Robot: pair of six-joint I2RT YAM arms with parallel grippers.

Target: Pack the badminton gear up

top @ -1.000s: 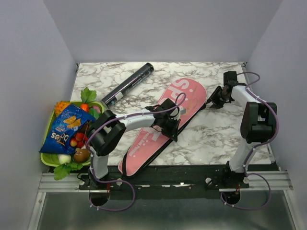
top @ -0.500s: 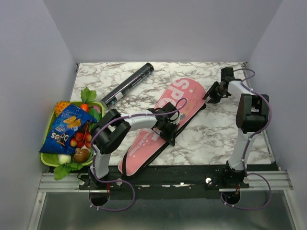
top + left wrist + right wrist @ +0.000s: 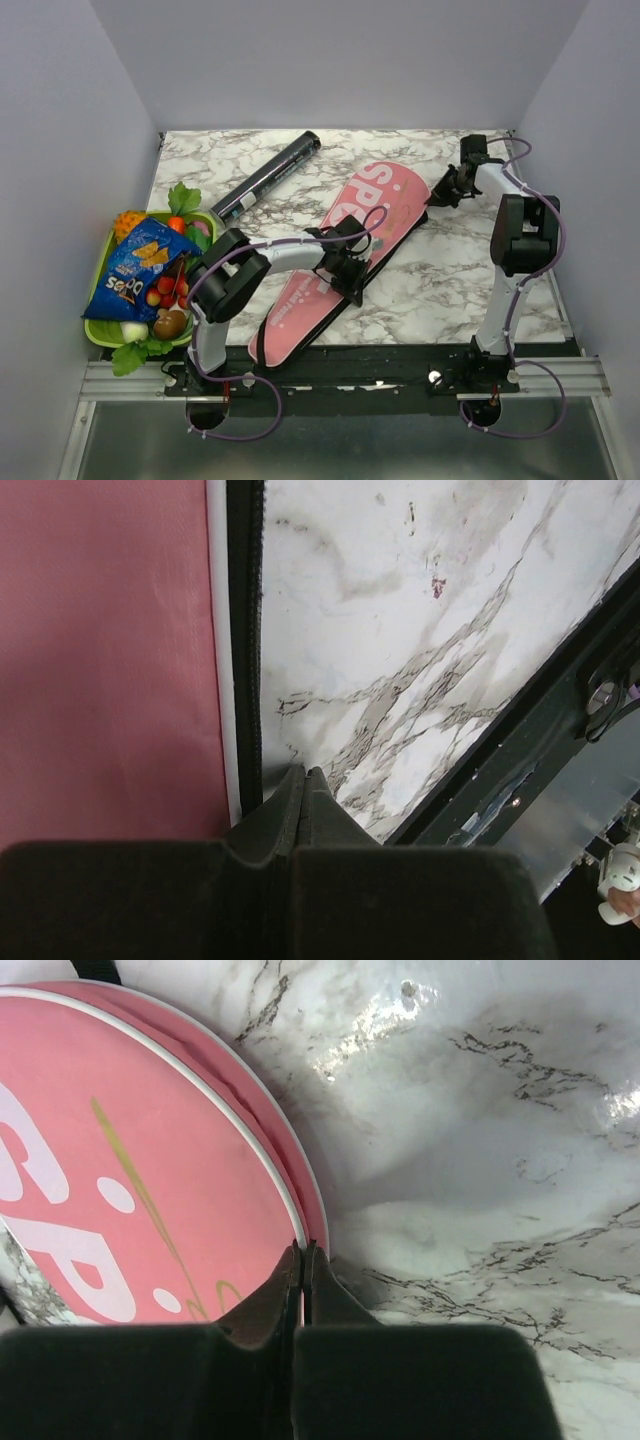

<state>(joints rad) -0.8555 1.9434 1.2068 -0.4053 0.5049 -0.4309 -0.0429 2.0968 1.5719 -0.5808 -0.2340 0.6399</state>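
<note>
Top: the step looks like zipping the pink bag, which lies 7-to-1 o'clock on the table. Left gripper sits at its 4 o'clock edge, right gripper at its 1 o'clock tip. Count: 1 bag, 1 black tube at 11 o'clock, 0 rackets showing, probably inside.
Left wrist: fingers pressed together on the black zip band; can't tell if they hold a pull.
Right wrist: fingers pinching the bag's rim.
Next: tension rim, run zip.
</note>
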